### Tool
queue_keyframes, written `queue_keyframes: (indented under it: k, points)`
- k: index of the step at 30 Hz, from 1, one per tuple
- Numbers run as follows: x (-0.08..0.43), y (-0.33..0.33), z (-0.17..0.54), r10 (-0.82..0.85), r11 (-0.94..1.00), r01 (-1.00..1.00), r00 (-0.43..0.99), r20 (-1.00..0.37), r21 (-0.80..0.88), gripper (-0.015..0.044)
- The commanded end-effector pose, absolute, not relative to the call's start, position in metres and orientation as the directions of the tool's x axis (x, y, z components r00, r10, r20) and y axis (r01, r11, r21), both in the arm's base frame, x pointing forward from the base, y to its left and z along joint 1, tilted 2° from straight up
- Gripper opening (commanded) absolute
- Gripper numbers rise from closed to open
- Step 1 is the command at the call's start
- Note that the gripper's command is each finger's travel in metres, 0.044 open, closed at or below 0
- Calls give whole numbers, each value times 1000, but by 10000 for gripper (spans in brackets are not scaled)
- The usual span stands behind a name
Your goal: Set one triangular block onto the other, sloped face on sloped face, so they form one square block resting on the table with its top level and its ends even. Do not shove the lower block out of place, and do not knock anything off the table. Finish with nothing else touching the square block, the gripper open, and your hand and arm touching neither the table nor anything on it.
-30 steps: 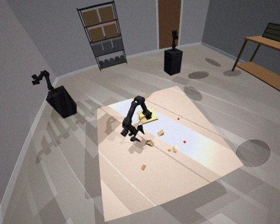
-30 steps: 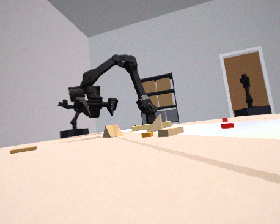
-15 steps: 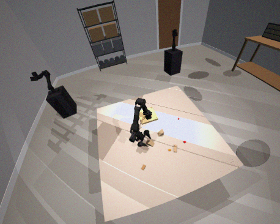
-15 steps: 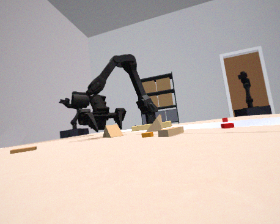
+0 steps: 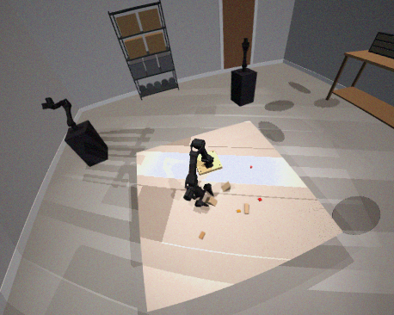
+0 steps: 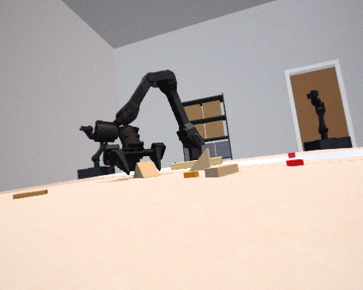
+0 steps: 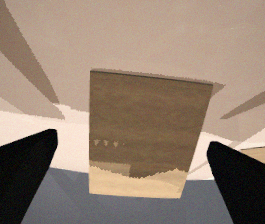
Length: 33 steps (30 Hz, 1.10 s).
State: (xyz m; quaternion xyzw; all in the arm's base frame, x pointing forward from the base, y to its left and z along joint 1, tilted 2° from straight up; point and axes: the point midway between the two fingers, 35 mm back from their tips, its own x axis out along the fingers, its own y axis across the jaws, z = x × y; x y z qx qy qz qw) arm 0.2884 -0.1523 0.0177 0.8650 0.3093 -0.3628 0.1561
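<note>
One hand [image 5: 206,196] [image 6: 143,169] [image 7: 135,143], wide open, holding nothing

Location type: robotics lab. Indicators: two robot arms on black pedestals [image 5: 87,144] [image 5: 243,87]; shelving unit [image 5: 140,95] [image 6: 223,107] holding boxes; wooden workbench [image 5: 374,60].
</note>
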Motion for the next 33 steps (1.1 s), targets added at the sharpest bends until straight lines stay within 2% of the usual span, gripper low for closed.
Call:
queue_keyframes:
  k: [1,11,20,27,33]
  points:
    - [288,-151,15,427,-761,647,544,-723,38,440]
    - [288,-151,15,427,-761,647,544,-723,38,440]
    - [288,-152,17,423,-760,648,544,-724,43,204]
    - [288,-152,17,423,-760,648,544,-724,43,157]
    - [289,-152,23,423,-760,648,544,-724,43,0]
